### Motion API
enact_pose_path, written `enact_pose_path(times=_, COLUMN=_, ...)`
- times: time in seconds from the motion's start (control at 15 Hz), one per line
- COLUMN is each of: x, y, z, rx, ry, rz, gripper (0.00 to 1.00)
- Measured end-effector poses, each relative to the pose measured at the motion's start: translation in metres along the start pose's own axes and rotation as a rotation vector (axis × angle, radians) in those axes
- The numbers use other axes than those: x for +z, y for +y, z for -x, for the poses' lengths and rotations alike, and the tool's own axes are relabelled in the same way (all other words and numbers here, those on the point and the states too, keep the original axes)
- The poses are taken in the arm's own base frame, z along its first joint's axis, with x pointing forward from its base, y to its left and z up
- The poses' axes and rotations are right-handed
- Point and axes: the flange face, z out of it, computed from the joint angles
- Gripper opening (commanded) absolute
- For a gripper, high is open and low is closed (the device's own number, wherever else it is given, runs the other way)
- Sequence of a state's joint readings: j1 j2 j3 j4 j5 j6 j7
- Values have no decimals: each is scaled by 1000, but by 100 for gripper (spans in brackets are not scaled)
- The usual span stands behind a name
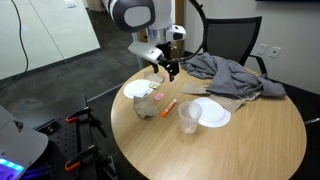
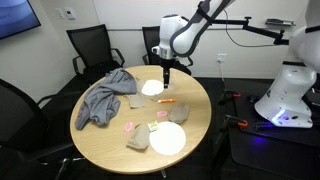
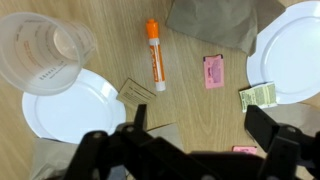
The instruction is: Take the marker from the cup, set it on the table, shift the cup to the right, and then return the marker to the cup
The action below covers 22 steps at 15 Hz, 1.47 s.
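Observation:
The orange marker lies flat on the tan table, apart from the cup; it shows in both exterior views. The clear plastic cup stands upright and empty, overlapping a white plate in the wrist view, and also shows in an exterior view. My gripper is open and empty. It hangs above the table past the marker, holding nothing, and shows in both exterior views.
Two white plates lie on either side of the marker. A pink packet, a tea packet and paper scraps lie around. A grey cloth is heaped on the table. Black chairs surround it.

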<state>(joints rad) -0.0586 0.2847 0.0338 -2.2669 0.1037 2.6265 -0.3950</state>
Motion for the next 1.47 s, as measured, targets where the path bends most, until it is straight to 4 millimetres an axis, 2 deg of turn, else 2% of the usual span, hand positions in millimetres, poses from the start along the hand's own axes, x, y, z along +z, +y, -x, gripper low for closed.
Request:
enact_pose_path(times=0.33, x=41, y=-4, z=4, rx=94, ry=-18, rz=40, gripper=100)
enact_pose_path(times=0.6, x=62, y=-10, z=8, rx=129, ry=-58, rz=50, gripper=100)
enact_pose_path(times=1.2, x=93, y=-7, z=13, rx=148, ry=-105, rz=44, gripper=100)
enact_pose_path(times=1.47, x=99, y=-7, z=12, rx=147, ry=-111, rz=42, gripper=100)
